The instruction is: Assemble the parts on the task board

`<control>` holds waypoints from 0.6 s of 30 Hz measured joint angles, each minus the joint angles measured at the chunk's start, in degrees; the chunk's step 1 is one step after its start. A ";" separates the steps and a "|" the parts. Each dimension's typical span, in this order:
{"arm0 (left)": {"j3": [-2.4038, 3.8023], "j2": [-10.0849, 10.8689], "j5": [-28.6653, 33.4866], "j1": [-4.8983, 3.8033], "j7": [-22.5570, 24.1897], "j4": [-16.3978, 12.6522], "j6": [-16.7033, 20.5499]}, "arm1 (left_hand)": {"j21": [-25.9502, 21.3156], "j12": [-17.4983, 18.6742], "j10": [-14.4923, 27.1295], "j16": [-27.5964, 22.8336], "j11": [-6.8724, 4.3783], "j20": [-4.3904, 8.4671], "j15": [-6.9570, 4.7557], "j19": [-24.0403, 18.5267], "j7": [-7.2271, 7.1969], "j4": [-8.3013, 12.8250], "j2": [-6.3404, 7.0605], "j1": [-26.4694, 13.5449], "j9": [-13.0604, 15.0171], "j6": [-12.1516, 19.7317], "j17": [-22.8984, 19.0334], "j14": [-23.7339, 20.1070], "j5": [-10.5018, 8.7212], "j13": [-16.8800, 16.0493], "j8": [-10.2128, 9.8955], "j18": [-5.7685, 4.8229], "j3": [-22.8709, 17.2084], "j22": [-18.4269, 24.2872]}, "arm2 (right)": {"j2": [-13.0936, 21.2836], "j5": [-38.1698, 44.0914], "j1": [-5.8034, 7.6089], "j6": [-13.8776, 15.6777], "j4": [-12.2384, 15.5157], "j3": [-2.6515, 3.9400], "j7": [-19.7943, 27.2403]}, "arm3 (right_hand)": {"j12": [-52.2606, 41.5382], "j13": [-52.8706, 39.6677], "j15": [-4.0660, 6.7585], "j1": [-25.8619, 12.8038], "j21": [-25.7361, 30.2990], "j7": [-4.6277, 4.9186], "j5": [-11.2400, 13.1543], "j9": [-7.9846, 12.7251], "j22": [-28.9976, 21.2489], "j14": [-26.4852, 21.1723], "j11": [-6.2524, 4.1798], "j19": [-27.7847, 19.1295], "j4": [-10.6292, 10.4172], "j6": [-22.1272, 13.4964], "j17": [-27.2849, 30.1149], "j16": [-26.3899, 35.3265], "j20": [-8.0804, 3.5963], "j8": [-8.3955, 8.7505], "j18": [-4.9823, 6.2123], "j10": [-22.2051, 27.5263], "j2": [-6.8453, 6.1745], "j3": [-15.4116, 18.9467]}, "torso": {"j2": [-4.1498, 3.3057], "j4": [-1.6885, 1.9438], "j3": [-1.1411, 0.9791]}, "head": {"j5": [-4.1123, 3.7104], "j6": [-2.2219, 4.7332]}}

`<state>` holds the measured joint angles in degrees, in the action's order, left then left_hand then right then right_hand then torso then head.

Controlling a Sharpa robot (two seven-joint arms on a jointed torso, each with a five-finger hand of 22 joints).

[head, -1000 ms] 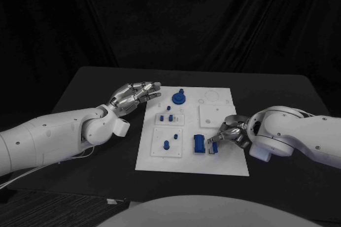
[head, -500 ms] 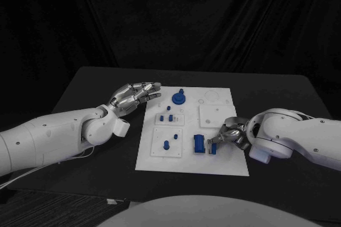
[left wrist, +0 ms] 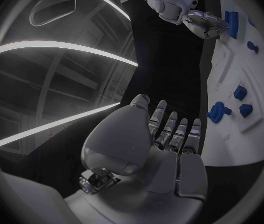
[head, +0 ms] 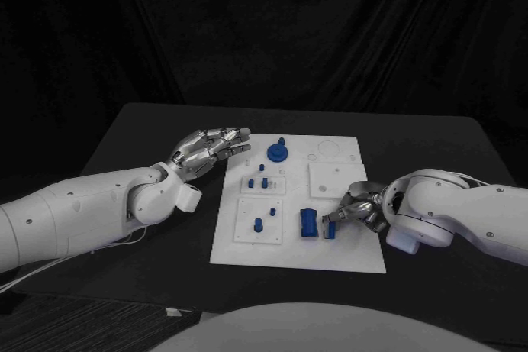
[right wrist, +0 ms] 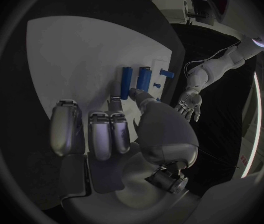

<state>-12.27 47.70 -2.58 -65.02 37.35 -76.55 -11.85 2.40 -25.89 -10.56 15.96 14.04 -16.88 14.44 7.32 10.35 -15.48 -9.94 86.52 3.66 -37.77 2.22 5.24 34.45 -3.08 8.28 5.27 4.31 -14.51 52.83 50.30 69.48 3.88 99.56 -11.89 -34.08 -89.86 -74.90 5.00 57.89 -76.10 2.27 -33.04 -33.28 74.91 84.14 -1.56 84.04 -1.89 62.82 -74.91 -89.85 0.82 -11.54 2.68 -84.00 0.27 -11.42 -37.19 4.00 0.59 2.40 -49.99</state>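
The white task board (head: 336, 253) lies mid-table. My right hand (head: 358, 208) rests at the board's right edge, thumb and a finger pinching the end of a narrow blue bar (head: 331, 228) (right wrist: 126, 82). A wider blue block (head: 309, 223) (right wrist: 143, 78) lies just beside it. My left hand (head: 209, 147) (left wrist: 163, 139) hovers open, palm sideways, beside the board's far left edge and holds nothing. Close to that hand on the board stands a blue round knob (head: 276, 150) (left wrist: 218, 112). Small blue pegs (head: 259, 184) stand in a plate on the board, and two more pegs (head: 264, 218) stand in a plate nearer me.
A square white plate (head: 331, 178) sits on the board's right half, with ring outlines (head: 330, 147) behind it. Black table (head: 143, 138) surrounds the board on all sides, with its front edge close to me.
My right arm has shifted very slightly while its hand stays at the narrow blue bar. The left hand has not moved.
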 measured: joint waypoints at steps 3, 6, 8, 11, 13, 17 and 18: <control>0.00 0.00 0.00 0.02 -0.04 0.02 -0.04 | 0.00 0.00 0.00 0.00 0.00 0.00 0.00 0.00 0.00 0.00 0.00 0.00 0.00 0.00 0.00 0.00 0.00 0.00 0.00 0.00 0.00 0.05 | 0.00 0.10 -0.07 0.12 0.02 -0.03 0.00 | 0.00 0.00 0.00 -0.53 0.00 0.00 3.84 0.01 0.00 0.00 0.00 0.00 -0.71 0.00 0.00 0.00 0.00 -0.13 0.00 0.00 -0.35 0.71 | 0.00 0.00 0.00 | 0.00 0.00; 0.00 0.00 0.00 0.03 -0.07 0.06 -0.08 | 0.00 0.00 0.00 0.00 0.00 0.00 0.00 0.00 0.00 0.00 -0.23 0.23 0.00 0.00 0.00 0.00 0.00 0.00 0.00 0.00 0.00 0.05 | -0.01 0.20 -0.08 0.20 0.04 -0.05 -0.01 | 0.00 0.00 0.00 -1.62 0.00 0.00 8.38 0.01 0.00 0.00 0.00 0.00 -1.95 0.00 0.00 0.00 0.00 -0.29 0.00 0.00 -0.50 1.64 | 0.01 0.01 0.00 | 0.00 0.00; 0.00 0.00 0.00 0.04 -0.10 0.09 -0.10 | 0.00 0.00 0.00 0.00 0.00 0.00 0.00 0.00 0.00 0.00 -0.22 0.22 0.00 0.00 0.00 0.00 0.00 0.00 0.00 0.00 0.00 0.05 | -0.01 0.24 -0.09 0.23 0.06 -0.05 -0.01 | 0.00 0.00 0.00 -2.65 0.00 0.00 11.56 0.01 0.00 0.00 0.00 0.00 -3.34 0.00 0.00 0.00 0.00 -0.58 0.00 0.00 -0.66 2.56 | 0.01 0.01 0.00 | -0.03 0.00; 0.00 -0.03 0.00 0.06 -0.15 0.14 -0.13 | 0.00 0.00 0.00 0.00 0.00 0.00 0.00 0.00 0.00 0.00 -0.23 0.23 0.00 0.00 0.00 0.00 0.00 0.00 0.00 0.00 0.00 0.05 | -0.01 0.32 -0.09 0.26 0.08 -0.05 -0.02 | 0.00 0.00 0.00 -3.25 0.00 0.00 14.49 -0.09 0.00 0.00 0.00 0.00 -4.54 0.00 0.00 0.00 0.00 -0.84 0.00 0.00 -0.65 3.76 | 0.03 0.01 0.01 | -0.03 0.00; 0.00 -0.05 0.00 0.06 -0.18 0.18 -0.14 | 0.00 0.00 0.00 0.00 0.00 0.00 0.00 0.00 0.00 0.00 -0.22 0.23 0.00 0.00 0.00 0.00 0.00 0.00 0.00 0.00 0.00 0.05 | 0.00 0.36 -0.09 0.28 0.09 -0.05 -0.02 | 0.00 0.00 0.00 -3.25 0.00 0.00 15.55 -0.27 0.00 0.00 0.00 0.00 -5.02 0.00 0.00 0.00 0.00 -0.99 0.00 0.00 -0.65 4.24 | 0.02 0.01 0.01 | -0.03 0.00; 0.00 -0.11 0.00 0.09 -0.28 0.27 -0.19 | 0.00 0.00 0.00 0.00 0.00 0.00 0.00 0.00 0.00 0.00 -0.22 0.22 0.00 0.00 0.00 0.00 0.00 0.00 0.00 0.00 0.00 0.05 | 0.04 0.45 -0.09 0.33 0.11 -0.05 -0.04 | 0.00 0.00 0.00 -4.15 0.00 0.00 19.54 -0.68 0.00 0.00 0.00 0.00 -7.04 0.00 0.00 0.00 0.00 -1.55 0.00 0.00 -0.52 5.93 | 0.02 0.01 0.02 | 0.04 0.00; 0.00 -0.12 0.00 0.10 -0.31 0.28 -0.21 | 0.00 0.00 0.00 0.00 0.00 0.00 0.00 0.00 0.00 0.00 -0.23 0.22 0.00 0.00 0.00 0.00 0.00 0.00 0.00 0.00 0.00 0.05 | 0.05 0.48 -0.09 0.34 0.12 -0.04 -0.04 | 0.00 0.00 0.00 -4.30 0.00 0.00 20.30 -0.78 0.00 0.00 0.00 0.00 -7.47 0.00 0.00 0.00 0.00 -1.55 0.00 0.00 -0.67 6.37 | 0.02 0.01 0.02 | 0.07 0.00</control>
<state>-12.27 47.58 -2.58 -64.93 37.04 -76.27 -12.06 2.40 -25.89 -10.56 15.96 14.04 -16.88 14.44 7.32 10.35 -15.48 -10.17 86.74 3.66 -37.77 2.22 5.24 34.45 -3.08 8.28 5.27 4.32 -14.46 52.88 50.77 69.39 4.22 99.69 -11.94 -34.12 -89.86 -74.90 5.00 53.59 -76.10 2.27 -12.73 -34.06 74.91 84.14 -1.56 84.04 -9.36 62.81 -74.91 -89.85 0.82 -13.09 2.68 -84.00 -0.39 -5.05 -37.17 4.02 0.61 2.47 -49.99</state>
